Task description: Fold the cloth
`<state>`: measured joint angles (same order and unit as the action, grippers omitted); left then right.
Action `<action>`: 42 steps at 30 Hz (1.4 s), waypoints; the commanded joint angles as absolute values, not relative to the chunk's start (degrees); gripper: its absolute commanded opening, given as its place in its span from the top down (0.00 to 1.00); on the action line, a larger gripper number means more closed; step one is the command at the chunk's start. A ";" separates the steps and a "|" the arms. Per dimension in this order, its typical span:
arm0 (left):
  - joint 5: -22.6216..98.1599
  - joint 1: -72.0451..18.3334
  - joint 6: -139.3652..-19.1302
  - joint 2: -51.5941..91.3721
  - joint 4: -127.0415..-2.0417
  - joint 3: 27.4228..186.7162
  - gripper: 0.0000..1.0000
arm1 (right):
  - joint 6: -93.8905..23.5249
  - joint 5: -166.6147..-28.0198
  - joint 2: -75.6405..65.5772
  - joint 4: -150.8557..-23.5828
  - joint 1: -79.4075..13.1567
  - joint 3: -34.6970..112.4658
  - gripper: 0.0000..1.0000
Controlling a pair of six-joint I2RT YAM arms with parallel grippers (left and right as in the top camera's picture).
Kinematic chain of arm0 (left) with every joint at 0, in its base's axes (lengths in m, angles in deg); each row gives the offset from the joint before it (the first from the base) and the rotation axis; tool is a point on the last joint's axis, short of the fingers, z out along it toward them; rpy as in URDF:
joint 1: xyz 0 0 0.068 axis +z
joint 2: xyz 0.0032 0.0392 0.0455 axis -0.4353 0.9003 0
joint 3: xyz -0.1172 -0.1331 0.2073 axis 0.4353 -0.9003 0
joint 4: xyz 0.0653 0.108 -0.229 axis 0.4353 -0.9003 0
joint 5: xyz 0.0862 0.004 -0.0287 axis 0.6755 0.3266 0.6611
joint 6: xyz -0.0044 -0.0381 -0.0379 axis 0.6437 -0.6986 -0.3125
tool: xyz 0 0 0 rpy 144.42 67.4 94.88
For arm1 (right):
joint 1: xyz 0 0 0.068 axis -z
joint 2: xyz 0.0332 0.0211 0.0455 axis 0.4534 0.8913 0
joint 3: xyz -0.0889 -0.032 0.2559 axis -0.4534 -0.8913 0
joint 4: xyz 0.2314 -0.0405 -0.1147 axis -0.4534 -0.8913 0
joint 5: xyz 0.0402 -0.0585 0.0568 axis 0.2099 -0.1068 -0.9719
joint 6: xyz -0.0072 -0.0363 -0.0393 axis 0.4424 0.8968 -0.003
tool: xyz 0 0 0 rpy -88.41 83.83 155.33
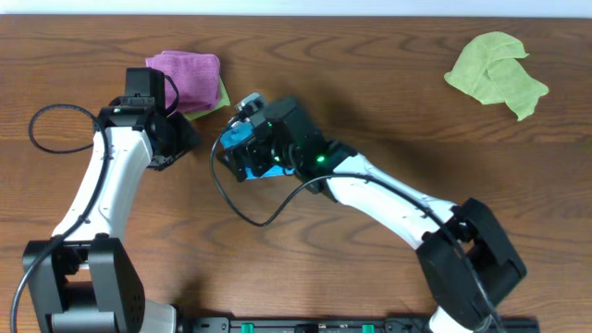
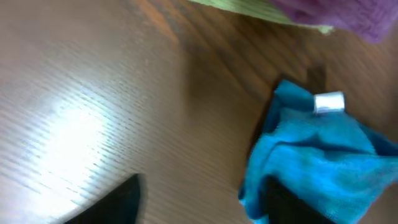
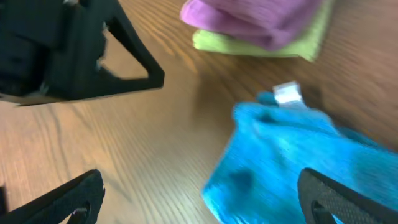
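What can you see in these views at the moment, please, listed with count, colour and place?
blue cloth: one, sky blue with a white tag, crumpled near the table's middle
yellow-green cloths: two, one at upper left, one crumpled at upper right
purple cloth: one, purple, lying on the upper-left yellow-green cloth
table: one, brown wood
cables: two, black, one looped by the left arm, one by the right arm
left gripper: one, black, open, beside the purple cloth
right gripper: one, black, open, over the blue cloth
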<state>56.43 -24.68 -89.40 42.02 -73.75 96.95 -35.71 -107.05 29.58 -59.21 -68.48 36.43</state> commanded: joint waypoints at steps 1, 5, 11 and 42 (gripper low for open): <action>51.41 -24.27 -89.88 40.80 -74.08 96.80 0.18 | -37.11 -105.35 25.08 -62.60 -65.29 37.34 0.01; 46.03 -24.27 -91.94 40.80 -74.06 96.77 0.13 | -35.88 -105.42 20.55 -73.02 -59.58 37.32 0.01; 42.29 -24.33 -93.42 40.80 -74.87 96.29 0.12 | -29.35 -105.28 11.37 -82.31 -52.50 34.41 0.01; 31.32 -30.10 -118.58 40.80 -34.04 65.80 0.12 | -37.54 -106.20 -39.90 -88.15 -38.82 -2.06 0.01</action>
<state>28.61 -29.10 -116.37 41.43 -34.22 66.74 -36.43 -105.98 -39.77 -88.04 -39.45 -1.89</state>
